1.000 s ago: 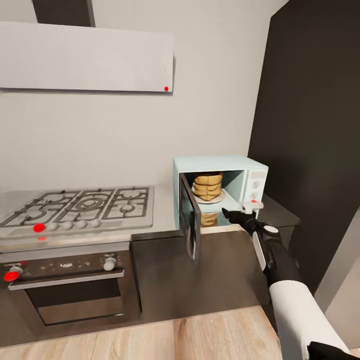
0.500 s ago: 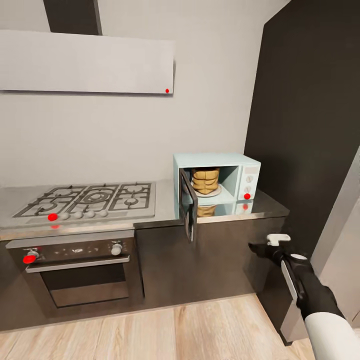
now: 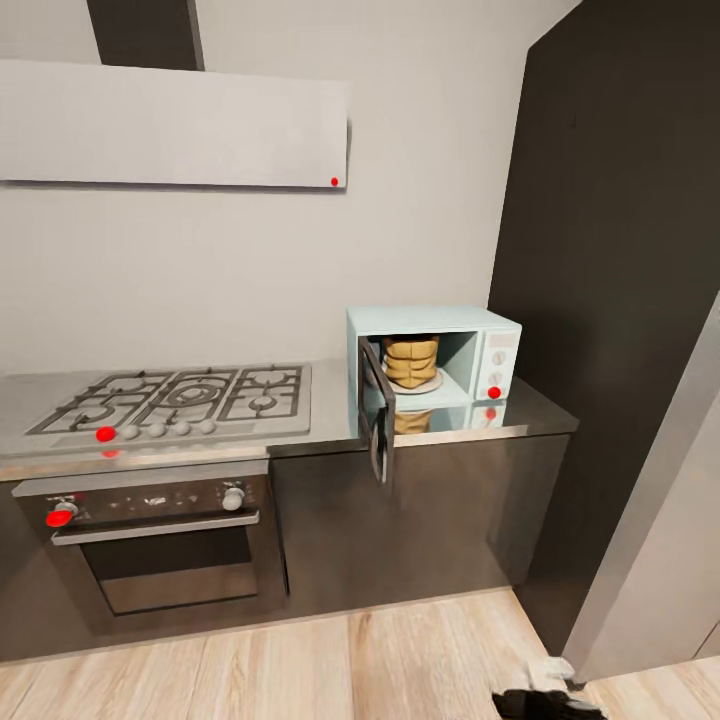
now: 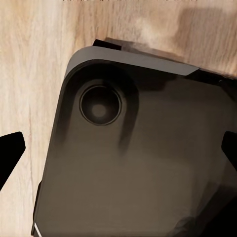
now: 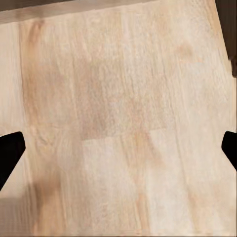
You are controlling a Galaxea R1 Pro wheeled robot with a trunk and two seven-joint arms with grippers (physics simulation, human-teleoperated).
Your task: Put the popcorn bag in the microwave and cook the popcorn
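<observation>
Popcorn bag (image 3: 411, 362), tan and ridged, stands upright on the pale plate inside the microwave (image 3: 432, 370); the microwave's dark glass door (image 3: 376, 420) hangs open toward the room; the pale blue box sits on the grey countertop (image 3: 500, 418), beside the gas hob (image 3: 170, 400), with the black oven (image 3: 150, 550) below the hob; the right gripper (image 3: 540, 700) is low over the wooden floor (image 3: 350, 660), its jaws spread wide with nothing between them; the left gripper (image 4: 118, 153) is likewise open and empty, facing a dark rounded panel above the floorboards.
</observation>
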